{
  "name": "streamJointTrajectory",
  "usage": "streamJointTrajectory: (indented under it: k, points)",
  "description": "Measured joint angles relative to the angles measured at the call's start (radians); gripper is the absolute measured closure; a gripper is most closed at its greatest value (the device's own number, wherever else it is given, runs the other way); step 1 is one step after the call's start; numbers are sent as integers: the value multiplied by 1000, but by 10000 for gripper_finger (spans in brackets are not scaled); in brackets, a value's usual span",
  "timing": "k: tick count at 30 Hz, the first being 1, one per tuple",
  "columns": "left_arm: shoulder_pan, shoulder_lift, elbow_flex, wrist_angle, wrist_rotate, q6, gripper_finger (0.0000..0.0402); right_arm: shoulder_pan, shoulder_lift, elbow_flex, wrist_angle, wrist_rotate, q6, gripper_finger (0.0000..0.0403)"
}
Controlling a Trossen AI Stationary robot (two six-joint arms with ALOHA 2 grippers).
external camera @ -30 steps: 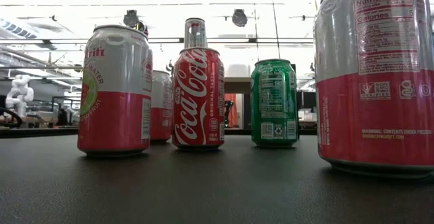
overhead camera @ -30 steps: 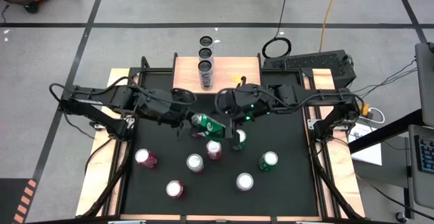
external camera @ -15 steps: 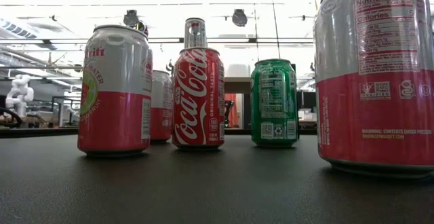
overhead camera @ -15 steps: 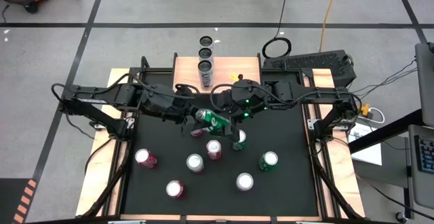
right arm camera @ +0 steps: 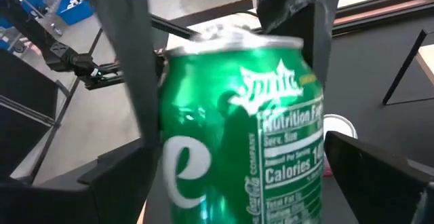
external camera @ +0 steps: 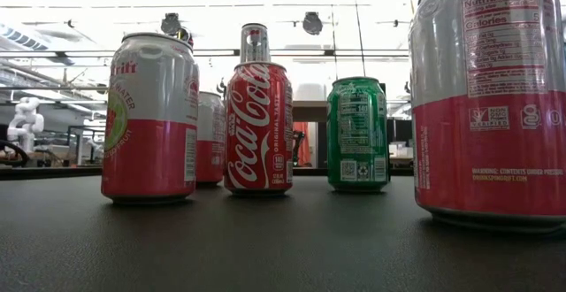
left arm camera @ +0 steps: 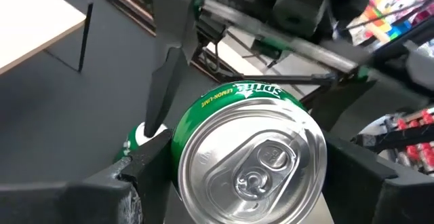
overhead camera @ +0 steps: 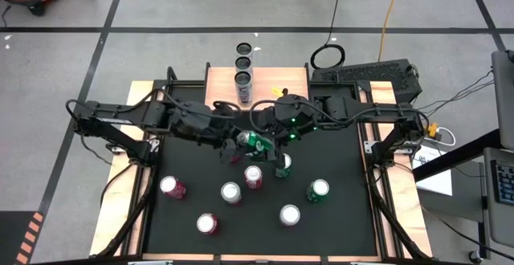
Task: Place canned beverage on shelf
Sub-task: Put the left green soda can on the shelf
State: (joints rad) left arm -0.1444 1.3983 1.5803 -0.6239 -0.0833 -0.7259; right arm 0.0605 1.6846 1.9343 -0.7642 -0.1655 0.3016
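Observation:
A green Sprite can (overhead camera: 255, 142) hangs in the air over the middle of the black table, lying nearly level with its lid toward my left arm. My left gripper (overhead camera: 244, 140) is shut on it. My right gripper (overhead camera: 267, 143) is open, and its fingers (right arm camera: 125, 180) stand on either side of the can's bottom end (right arm camera: 237, 183). Whether they touch it I cannot tell. The shelf (overhead camera: 281, 84), a light-wood board, stands at the table's far edge with three cans (overhead camera: 243, 78) in a line on its left part. My left gripper pinches the can's side wall near the lid end (left arm camera: 178, 157) between its two fingers (left arm camera: 146, 173), one on each side. The fingers come from the table's left and lie along the can. The can sticks out ahead of them, clear of the table.
Several cans stand on the table below and nearer: red-and-silver ones (overhead camera: 173, 187) (overhead camera: 207, 223), a Coca-Cola can (external camera: 258, 128), green ones (overhead camera: 318, 189) (overhead camera: 283, 165). Wooden strips (overhead camera: 120, 209) run along the table's left and right sides. The shelf's right part has a small yellow thing on it.
The two grippers have drawn a little closer together. The can has gone slightly toward the table's right, and its bottom end now lies between my right fingers.

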Motion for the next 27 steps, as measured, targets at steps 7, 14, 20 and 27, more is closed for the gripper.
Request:
streamJointTrajectory:
  k: [7, 14, 20, 27]
  points:
    - [0, 0, 0, -4, 1, 1, 118, 3, 0, 0, -22, -22, 0, 9]
    - [0, 0, 0, -5, 1, 6, 117, 3, 0, 0, -19, -22, -1, 13]
    - [0, 0, 0, -5, 1, 7, 117, 3, 0, 0, -19, -22, -9, 61]
    - [0, 0, 0, -6, 3, 6, 117, 3, 0, -1, -20, -23, -23, 120]
